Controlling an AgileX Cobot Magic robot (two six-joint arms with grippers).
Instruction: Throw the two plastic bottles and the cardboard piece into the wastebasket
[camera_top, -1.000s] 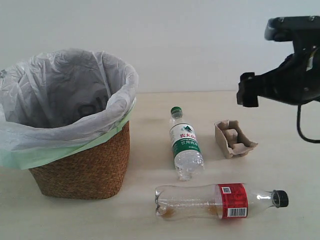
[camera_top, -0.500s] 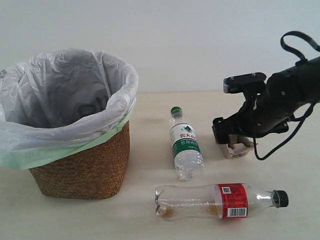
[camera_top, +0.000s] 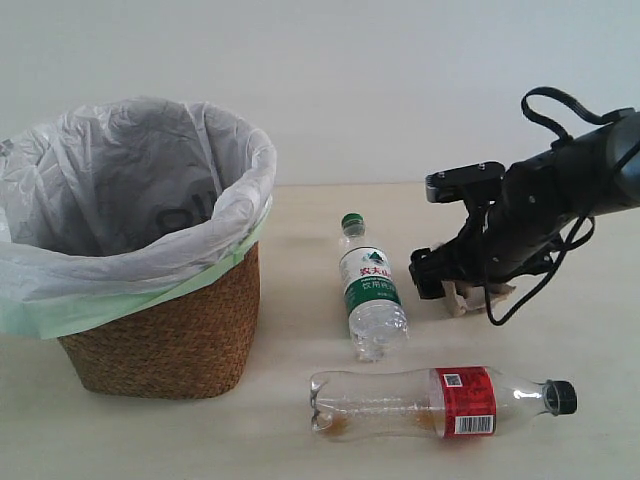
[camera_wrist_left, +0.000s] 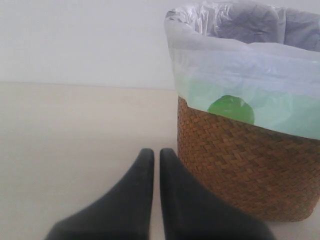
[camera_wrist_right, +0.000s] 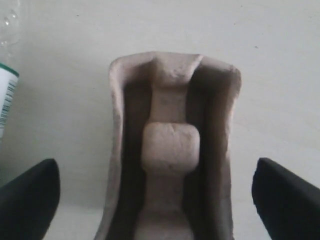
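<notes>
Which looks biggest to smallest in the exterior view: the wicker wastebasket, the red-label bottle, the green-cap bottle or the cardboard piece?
1. wicker wastebasket
2. red-label bottle
3. green-cap bottle, though it lies farther back and pointing away, so this gap is unsure
4. cardboard piece, only partly visible

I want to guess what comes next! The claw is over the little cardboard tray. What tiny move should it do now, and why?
Probably close the right gripper on the cardboard piece. Its fingers stand wide open, one outside each raised side wall, and the piece looks centred between them, so a squeeze should grab it.
</notes>
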